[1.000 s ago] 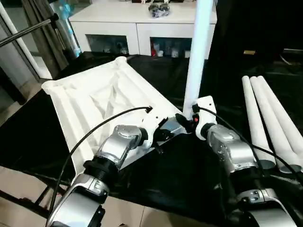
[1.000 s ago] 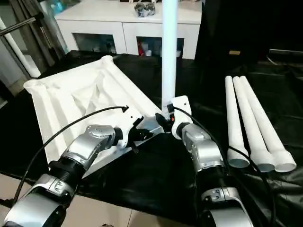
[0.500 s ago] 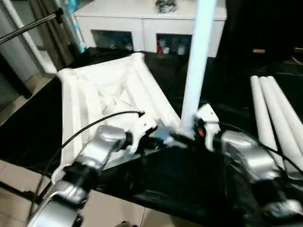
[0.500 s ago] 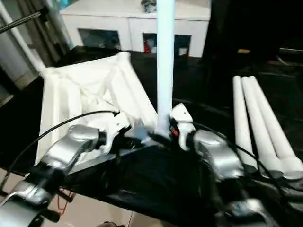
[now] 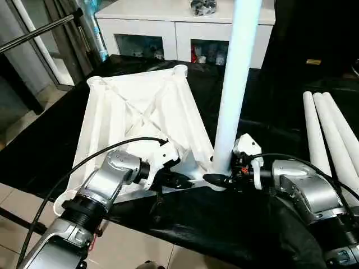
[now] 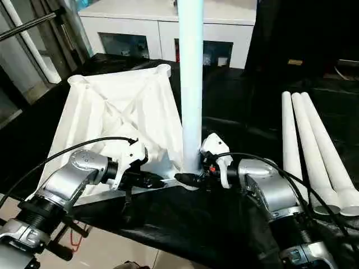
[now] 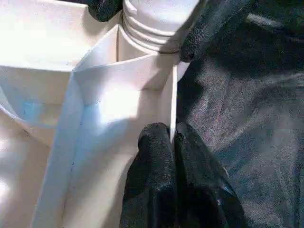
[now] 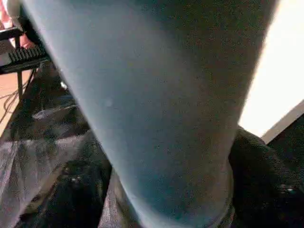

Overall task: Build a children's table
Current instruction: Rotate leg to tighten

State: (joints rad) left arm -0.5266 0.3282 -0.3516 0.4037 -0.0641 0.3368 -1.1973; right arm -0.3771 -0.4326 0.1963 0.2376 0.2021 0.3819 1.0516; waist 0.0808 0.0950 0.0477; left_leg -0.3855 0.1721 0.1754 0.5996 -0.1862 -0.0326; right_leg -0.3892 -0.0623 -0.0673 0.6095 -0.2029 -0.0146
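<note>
White plastic ribbed tabletop (image 5: pixel 134 117) lies underside-up on the black counter (image 5: pixel 224 218); the left tool (image 7: pixel 173 142) pinches its near rim shut. The upright white tube leg (image 5: pixel 233 95) stands in the near corner socket, right tool (image 5: pixel 220 179) clasping its base, axis vertical.

We lose the upright leg (image 5: pixel 233 84) past the frame's top edge; its foot sits hidden behind the right gripper (image 5: pixel 216 179), and cabinet (image 5: pixel 185 25) contents stay too small to name.
</note>
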